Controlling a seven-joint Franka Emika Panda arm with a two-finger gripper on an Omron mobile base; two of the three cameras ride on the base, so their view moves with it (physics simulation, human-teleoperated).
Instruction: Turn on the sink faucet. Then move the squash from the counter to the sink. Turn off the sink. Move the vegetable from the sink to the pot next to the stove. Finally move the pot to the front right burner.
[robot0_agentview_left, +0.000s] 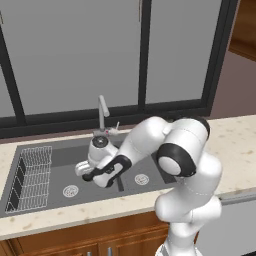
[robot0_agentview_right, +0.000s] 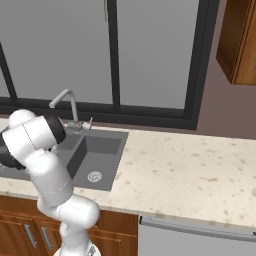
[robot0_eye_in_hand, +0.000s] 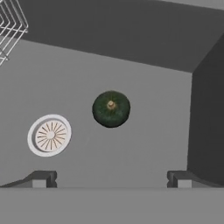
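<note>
The white arm bends down into the dark grey rectangular sink; its gripper is open above the round dark green ribbed squash, and a round silver drain lies at the squash's 8 o'clock.

— How does the arm stand?
— The white arm folds at its elbow and reaches forward and down, wrist bent low.
— And the gripper?
— Pointing downward, fingertips spread wide apart, holding nothing.

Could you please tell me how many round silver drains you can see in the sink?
2. One drain sits in the left basin near the wire rack; the other drain is in the right basin of the sink. The arm covers part of the sink.
</note>
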